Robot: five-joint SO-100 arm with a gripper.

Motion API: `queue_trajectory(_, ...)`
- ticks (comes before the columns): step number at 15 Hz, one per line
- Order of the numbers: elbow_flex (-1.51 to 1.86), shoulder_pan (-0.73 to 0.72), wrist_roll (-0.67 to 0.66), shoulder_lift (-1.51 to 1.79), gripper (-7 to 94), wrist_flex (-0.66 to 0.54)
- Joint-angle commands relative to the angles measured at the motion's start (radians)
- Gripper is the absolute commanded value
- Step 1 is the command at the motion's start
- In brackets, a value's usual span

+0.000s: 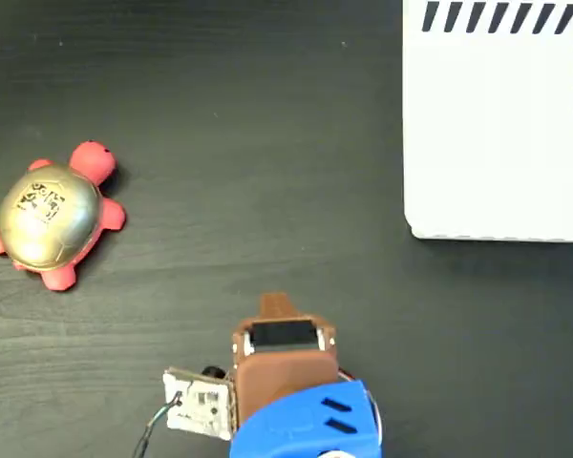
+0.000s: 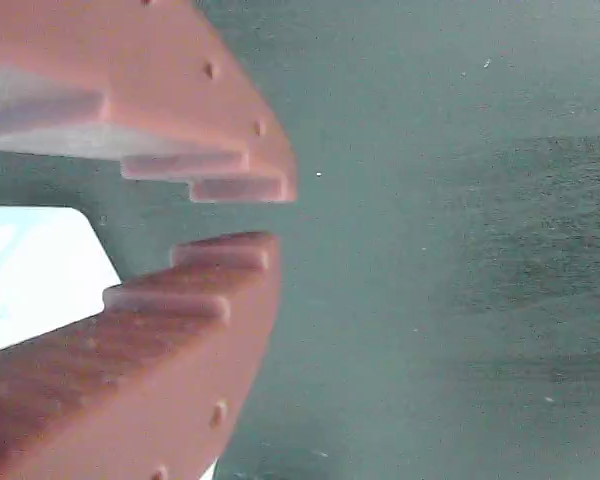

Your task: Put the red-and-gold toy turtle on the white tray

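The red-and-gold toy turtle (image 1: 50, 215) lies on the dark table at the far left of the fixed view, its coral head pointing up and right and a dark mark on its gold shell. The white tray (image 1: 497, 124), with black diagonal stripes on its edges, fills the upper right corner. My gripper (image 1: 275, 303) is low in the middle, well apart from both. In the wrist view the gripper (image 2: 277, 214) has its brown toothed jaws nearly together, with nothing between them. The turtle does not show in that view.
The blue and brown arm body (image 1: 301, 410) with a small circuit board (image 1: 201, 401) rises from the bottom edge. Bare dark table (image 1: 267, 143) lies between turtle and tray. A white patch (image 2: 30, 270) shows behind the jaws at the left of the wrist view.
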Motion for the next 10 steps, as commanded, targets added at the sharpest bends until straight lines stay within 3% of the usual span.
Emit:
queue_trajectory(1, -0.011, -0.011, -0.003, 0.002, 0, 0.008)
queue_trajectory(4, -0.183, -0.06, -0.066, -0.305, 0, -0.186)
queue_trajectory(6, -0.548, -0.095, -0.13, -0.637, 0, -0.117)
queue_trajectory(10, -1.091, -0.175, -0.318, -1.092, 0, 0.15)
